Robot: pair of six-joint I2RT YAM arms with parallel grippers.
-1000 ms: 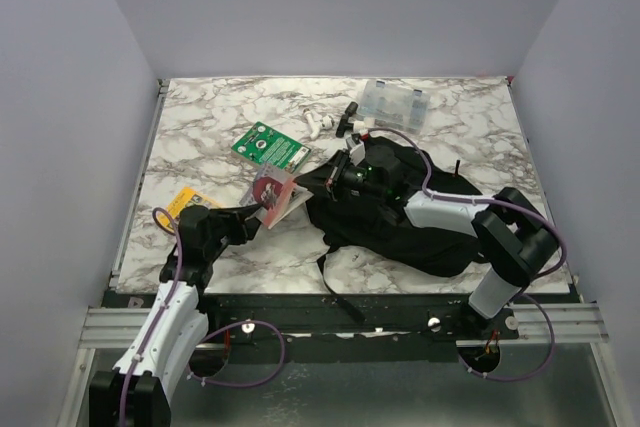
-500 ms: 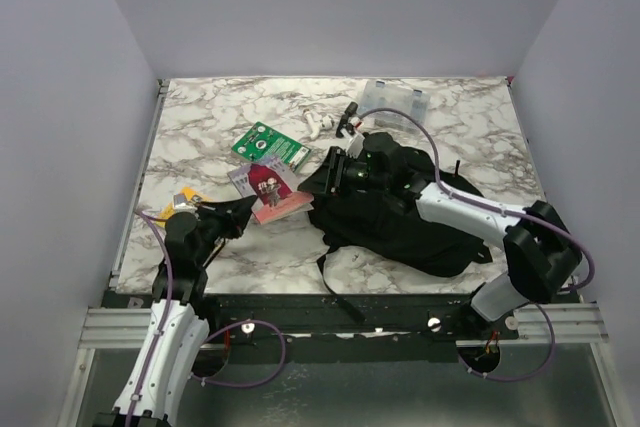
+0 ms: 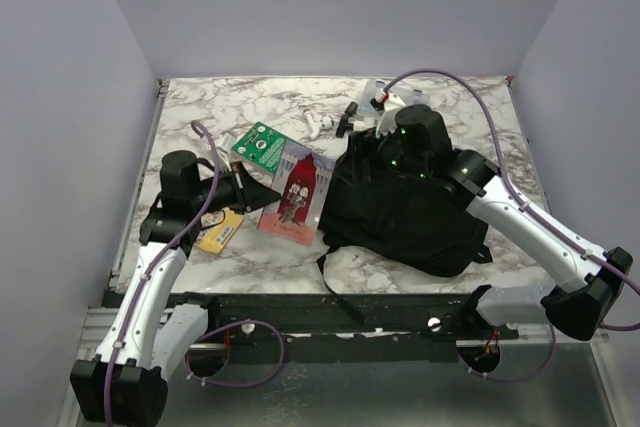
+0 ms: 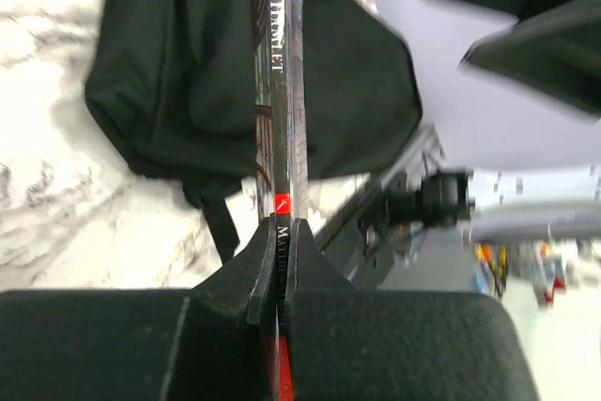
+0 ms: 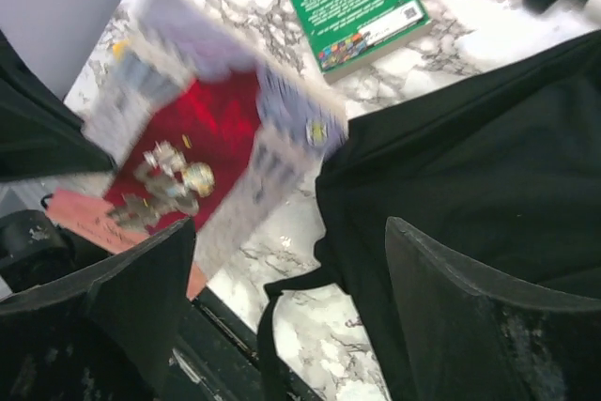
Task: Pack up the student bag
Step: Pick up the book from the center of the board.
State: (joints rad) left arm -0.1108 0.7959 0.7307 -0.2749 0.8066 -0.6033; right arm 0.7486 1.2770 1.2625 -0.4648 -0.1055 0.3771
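The student bag (image 3: pixel 410 217) is a black backpack lying right of the table's middle, also seen in the left wrist view (image 4: pixel 160 82) and the right wrist view (image 5: pixel 479 157). My left gripper (image 3: pixel 252 192) is shut on the edge of a thin book (image 3: pixel 297 190) with a red cover and a castle picture. The book is held off the table just left of the bag. Its spine (image 4: pixel 278 91) runs straight out between the fingers (image 4: pixel 310 255). My right gripper (image 3: pixel 378 160) hovers open over the bag's upper left part, its wide-apart fingers (image 5: pixel 488 316) holding nothing.
A green book (image 3: pixel 268 144) lies behind the held book. A white plastic pipe fitting, a small black object (image 3: pixel 347 117) and a clear compartment box (image 3: pixel 380 95) sit at the back. A yellow item (image 3: pixel 220 230) lies near the left arm. A bag strap (image 3: pixel 335 287) trails toward the front edge.
The left gripper closed on the red book and raised it toward the bag. The right gripper let go of the book, opened, and rose back over the bag.
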